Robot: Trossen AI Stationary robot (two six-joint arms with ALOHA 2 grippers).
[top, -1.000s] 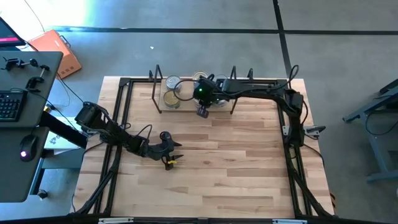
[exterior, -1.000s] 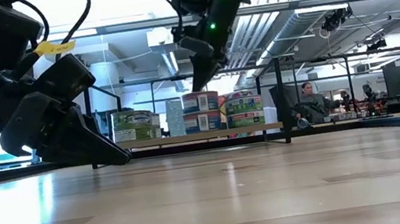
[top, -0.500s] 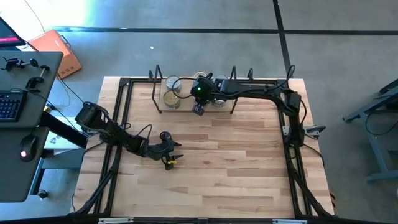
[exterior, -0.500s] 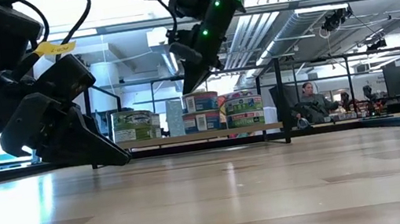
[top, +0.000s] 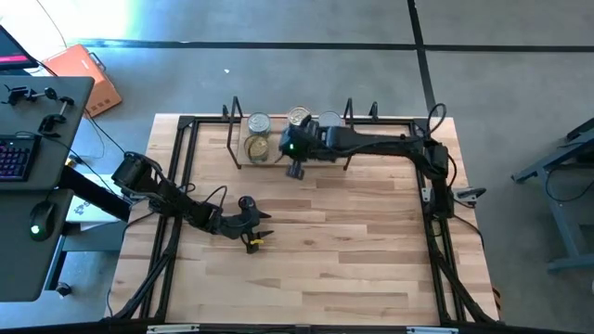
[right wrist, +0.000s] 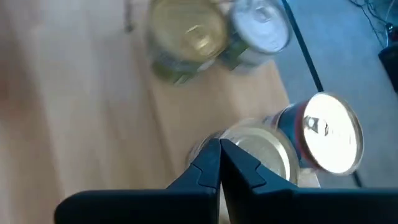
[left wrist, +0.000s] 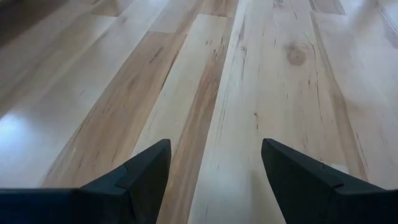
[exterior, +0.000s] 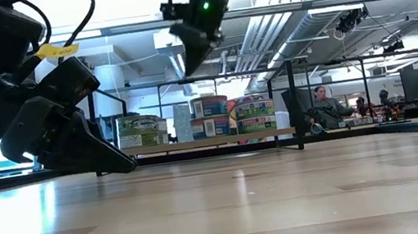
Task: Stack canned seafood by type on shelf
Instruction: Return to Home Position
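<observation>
Right gripper (right wrist: 220,147), pinched shut, near round metal tins (right wrist: 188,35)

Light plank table (top: 353,250), ringed by a black frame (top: 183,176) along its edges. At its 12 o'clock edge, a little toward 11, stands the shelf (top: 241,160), with thin black wire uprights. On its pale board: a gold-topped can (top: 257,146) at the shelf's 8 o'clock, a silver-topped can (top: 259,122) just behind it at 10, and another gold-topped tin (top: 299,117) near 12. From table height, a blue-pink stack (exterior: 211,117) stands two high between green-labelled cans (exterior: 142,130) and red-green cans (exterior: 254,116)
</observation>
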